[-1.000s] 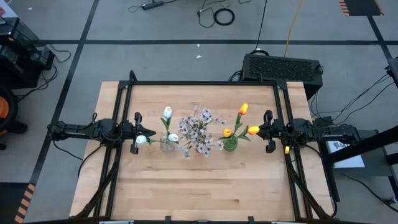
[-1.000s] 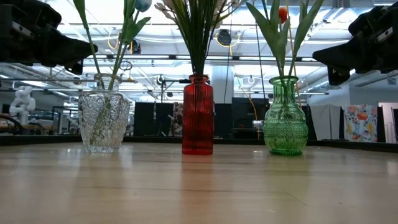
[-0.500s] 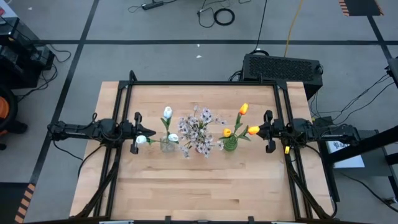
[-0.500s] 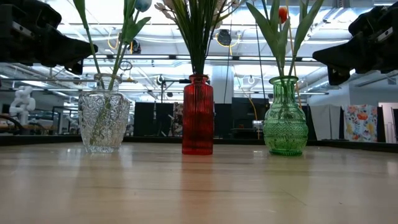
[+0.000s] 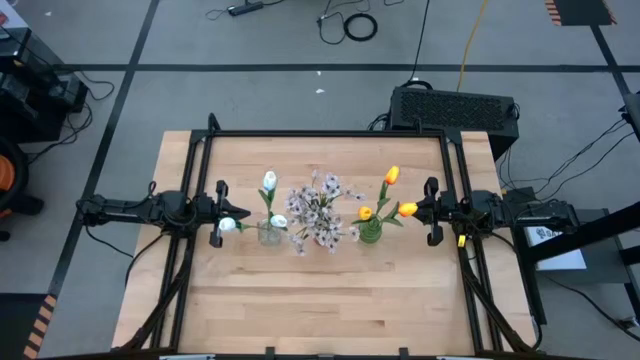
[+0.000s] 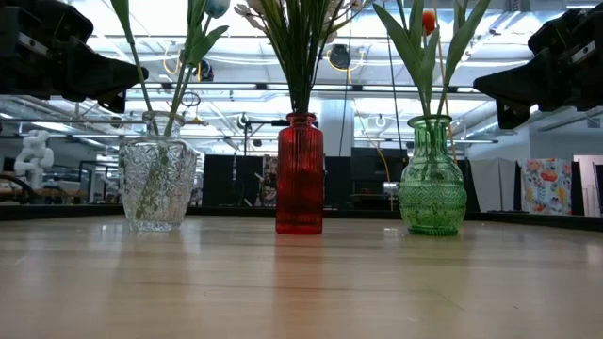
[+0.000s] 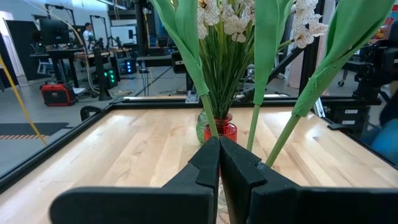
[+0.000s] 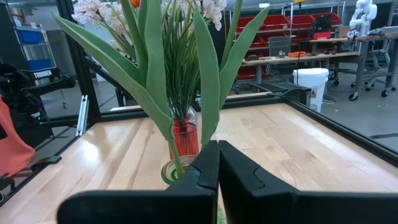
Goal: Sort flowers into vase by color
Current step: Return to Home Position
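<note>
Since the flowers stand sorted in the clear vase, red vase and green vase lined across mid-frame, the left pincer at their left and right pincer at their right, both clenched empty, should back straight outward over the worktop, brushing no leaves.

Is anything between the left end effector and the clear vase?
Only flowers from the clear vase: a white tulip head leans out beside the shut left end effector, and green stems rise just ahead of it. Nothing else.
</note>
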